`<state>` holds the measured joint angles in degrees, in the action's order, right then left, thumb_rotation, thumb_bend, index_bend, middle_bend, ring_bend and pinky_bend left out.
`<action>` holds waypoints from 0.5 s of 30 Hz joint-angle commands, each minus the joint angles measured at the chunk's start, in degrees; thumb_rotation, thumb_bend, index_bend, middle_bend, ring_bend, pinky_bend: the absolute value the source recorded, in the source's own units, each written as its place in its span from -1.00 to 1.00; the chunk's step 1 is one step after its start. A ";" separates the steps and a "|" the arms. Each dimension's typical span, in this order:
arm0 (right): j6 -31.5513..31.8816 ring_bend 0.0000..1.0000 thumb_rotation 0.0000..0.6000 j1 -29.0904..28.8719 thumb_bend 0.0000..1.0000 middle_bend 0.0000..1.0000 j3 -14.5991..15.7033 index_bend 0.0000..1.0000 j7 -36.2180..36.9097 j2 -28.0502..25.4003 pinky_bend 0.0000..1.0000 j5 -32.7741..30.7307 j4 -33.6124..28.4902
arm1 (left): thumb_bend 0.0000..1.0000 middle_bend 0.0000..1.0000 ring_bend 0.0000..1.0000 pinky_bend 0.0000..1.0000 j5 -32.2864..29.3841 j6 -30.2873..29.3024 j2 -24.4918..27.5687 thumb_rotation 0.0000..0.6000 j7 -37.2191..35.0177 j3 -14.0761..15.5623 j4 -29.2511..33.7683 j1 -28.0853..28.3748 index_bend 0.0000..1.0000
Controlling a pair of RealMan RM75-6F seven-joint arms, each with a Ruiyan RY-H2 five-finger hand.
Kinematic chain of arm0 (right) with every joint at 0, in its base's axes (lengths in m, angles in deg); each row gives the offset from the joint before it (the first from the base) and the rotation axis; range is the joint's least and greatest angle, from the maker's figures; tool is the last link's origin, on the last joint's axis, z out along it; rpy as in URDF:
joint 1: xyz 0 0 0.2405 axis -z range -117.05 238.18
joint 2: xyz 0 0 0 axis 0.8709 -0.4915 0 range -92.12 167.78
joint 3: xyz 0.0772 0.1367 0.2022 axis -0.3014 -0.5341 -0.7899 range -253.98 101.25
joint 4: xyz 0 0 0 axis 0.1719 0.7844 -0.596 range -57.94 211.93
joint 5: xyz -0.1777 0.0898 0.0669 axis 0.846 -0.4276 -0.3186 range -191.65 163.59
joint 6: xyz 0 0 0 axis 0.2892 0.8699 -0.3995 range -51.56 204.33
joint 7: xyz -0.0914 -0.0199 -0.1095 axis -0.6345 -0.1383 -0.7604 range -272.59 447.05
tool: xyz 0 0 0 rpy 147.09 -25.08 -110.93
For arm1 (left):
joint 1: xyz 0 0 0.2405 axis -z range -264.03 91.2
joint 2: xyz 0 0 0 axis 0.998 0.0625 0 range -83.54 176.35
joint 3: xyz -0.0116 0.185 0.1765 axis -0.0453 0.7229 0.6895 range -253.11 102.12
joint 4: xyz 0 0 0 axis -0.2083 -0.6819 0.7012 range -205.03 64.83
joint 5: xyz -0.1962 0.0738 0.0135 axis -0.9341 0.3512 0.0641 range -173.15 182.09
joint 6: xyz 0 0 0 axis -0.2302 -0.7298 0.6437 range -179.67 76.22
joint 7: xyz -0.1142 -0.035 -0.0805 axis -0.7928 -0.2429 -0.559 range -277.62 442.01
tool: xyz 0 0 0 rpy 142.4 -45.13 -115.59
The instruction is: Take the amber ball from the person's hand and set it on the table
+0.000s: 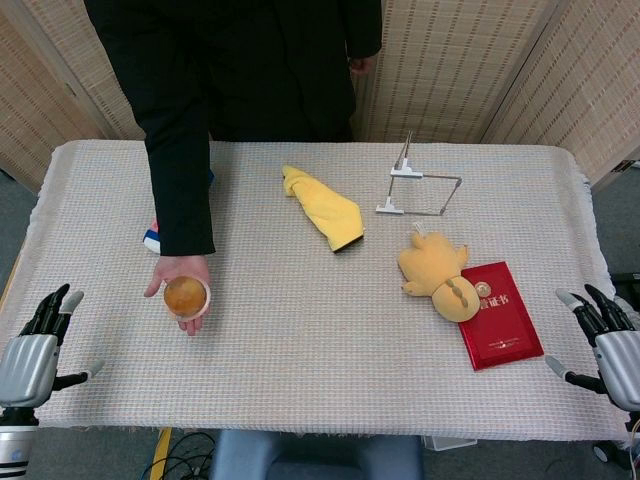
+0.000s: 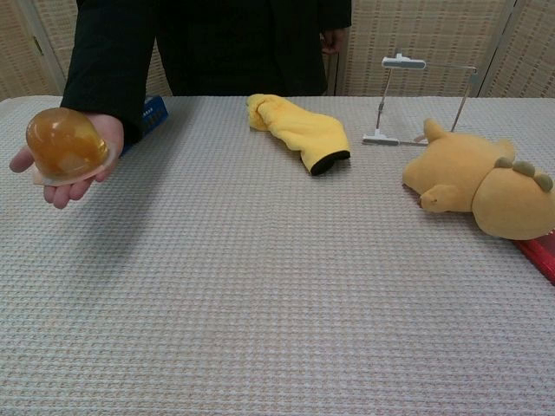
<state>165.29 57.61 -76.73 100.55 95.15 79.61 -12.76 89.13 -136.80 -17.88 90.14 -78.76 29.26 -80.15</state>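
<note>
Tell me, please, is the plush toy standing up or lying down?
Lying down: the plush toy lies on its side on the table, partly over the red booklet.

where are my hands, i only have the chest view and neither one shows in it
Observer: The left hand sits open at the near left table edge, short of the amber ball.
Operator: and the right?
Observer: The right hand is open at the near right edge, beside the red booklet.
Operator: is the ball free to take
Observer: Yes, it rests on the person's hand, palm up, fingers not closed over it.
</note>
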 commanded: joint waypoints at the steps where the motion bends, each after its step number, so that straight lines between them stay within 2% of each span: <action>1: -0.24 -0.86 1.00 -0.13 -0.61 -0.68 0.03 -0.80 -0.12 0.25 -0.74 0.04 0.01 | -0.71 -1.00 -1.00 -0.40 -0.03 0.12 0.02 1.00 -0.08 0.04 -0.18 0.03 -0.82; 8: 0.27 -0.86 1.00 -0.13 -0.61 -0.68 -0.12 -0.80 -0.09 -0.07 -0.74 0.34 -0.34 | -0.71 -1.00 -0.99 -0.40 1.86 -1.48 -0.42 1.00 -1.57 -0.55 -1.22 0.24 -0.74; 15: 2.28 -0.86 1.00 0.37 -0.61 -0.68 -0.83 -0.80 -0.12 -2.00 -0.74 0.48 -1.97 | -0.71 -0.99 -0.88 -0.41 9.34 0.65 0.25 1.00 -4.57 -0.75 -3.71 4.77 -0.62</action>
<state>167.44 57.91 -77.49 100.55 93.31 80.06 -14.56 96.68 -137.27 -18.05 86.76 -79.36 26.30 -77.00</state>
